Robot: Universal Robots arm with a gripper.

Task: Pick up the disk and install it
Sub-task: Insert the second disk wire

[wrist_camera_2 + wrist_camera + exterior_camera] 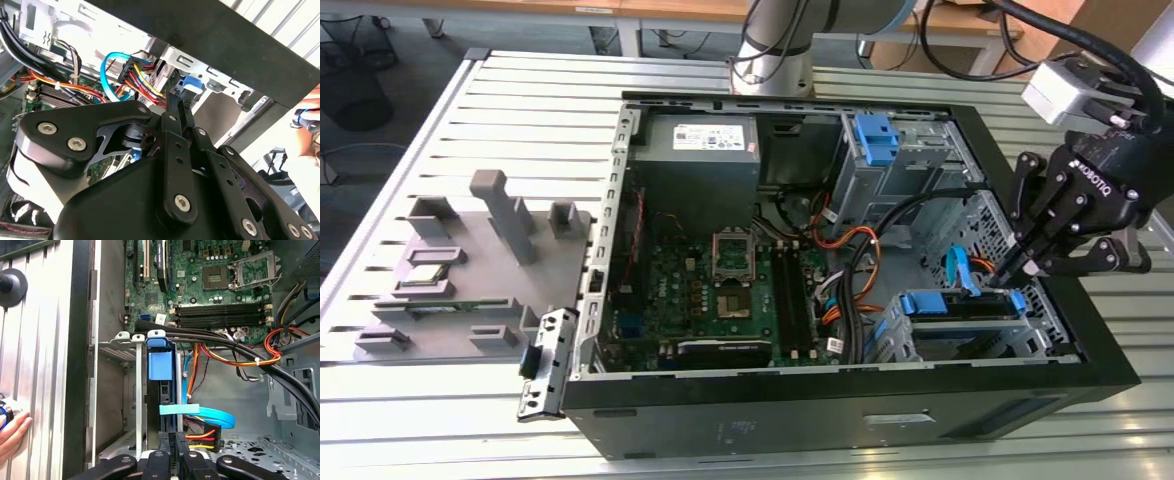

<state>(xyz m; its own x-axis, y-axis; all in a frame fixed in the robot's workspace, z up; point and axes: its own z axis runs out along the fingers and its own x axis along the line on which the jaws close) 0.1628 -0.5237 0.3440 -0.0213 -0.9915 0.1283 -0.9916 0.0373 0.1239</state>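
Cables (235, 352) crowd the drive cage (967, 330). Disk (160, 390), blue-framed, sits edge-on in the cage. Gripper (1017, 272) fingers (176, 112) together at its end.

Disk (160, 390) in drive cage (117, 390), tool (172, 440) at its end.

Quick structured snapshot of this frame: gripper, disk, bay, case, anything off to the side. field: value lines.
gripper: fingers closed together, tips down at the drive bay by the case's edge on the exterior view's right
disk: on edge in the metal bay, blue carrier tab facing out
contact: fingertips at the disk's end; grip not confirmable
cables: light blue data cable and a red-yellow-black power plug sit beside the disk
case: open on its side, motherboard exposed
fixture: grey parts tray on the exterior view's left
person: a hand at the table edge
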